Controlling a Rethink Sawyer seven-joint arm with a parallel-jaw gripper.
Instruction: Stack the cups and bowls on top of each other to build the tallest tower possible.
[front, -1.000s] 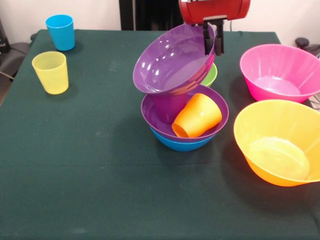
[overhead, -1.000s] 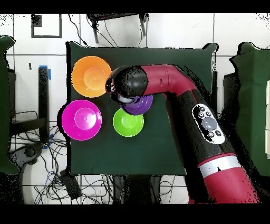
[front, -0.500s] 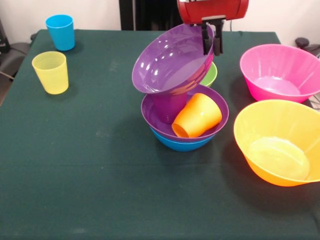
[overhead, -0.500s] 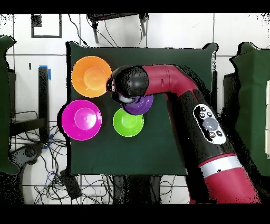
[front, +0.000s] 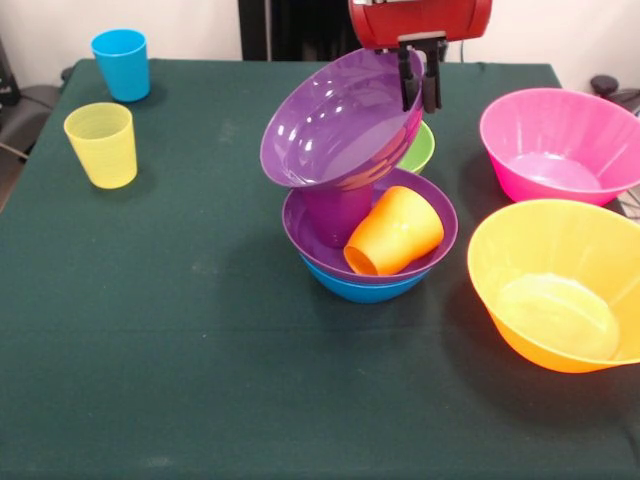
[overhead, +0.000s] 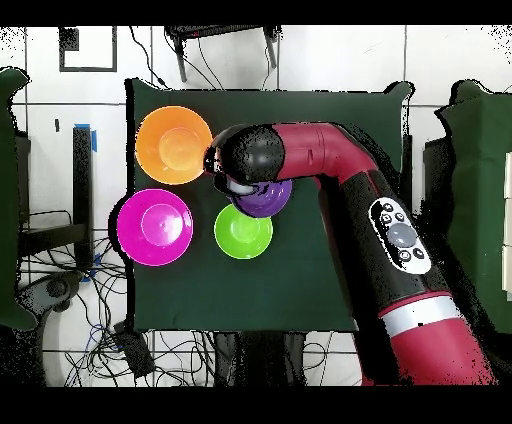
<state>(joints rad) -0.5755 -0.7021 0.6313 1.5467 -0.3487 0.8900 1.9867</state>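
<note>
Heads up: gripper (front: 419, 87) is pinched on the far rim of the upper purple bowl (front: 340, 125), one finger inside, one outside. Bowl is steeply tilted, mouth facing the front cam, low edge resting on the upright purple cup (front: 338, 213).

Risks, biggest item first:
- Upper purple bowl: held by a thin rim pinch only, glossy plastic. If you let go at this tilt I'd expect it to slide off the cup, prob. toward the table's near side. Level it before release.
- Tower (front: 369, 240) base: lower purple bowl (front: 432, 238) nested in the blue bowl (front: 366, 291); looks stable, but a sideways shove via the tilted bowl could drag the whole pile.
- Purple cup: the only support under the top bowl, narrow. Off-centre load likely tips it.
- Orange cup (front: 394, 232): lying on its side in the lower purple bowl, leaning on the purple cup. Loose; can roll, adds no height.

Count, large to small:
- Bowls, 6: orange bowl (front: 555, 296), pink bowl (front: 560, 145), 2 purple, blue, green bowl (front: 423, 152) (behind the tower, mostly hidden).
- Cups, 4: yellow cup (front: 101, 145) and blue cup (front: 121, 64) well apart from the tower at the far corner, plus orange and purple in the pile.

Overhead: arm (overhead: 330, 165) covers the pile, no extra info.
</note>
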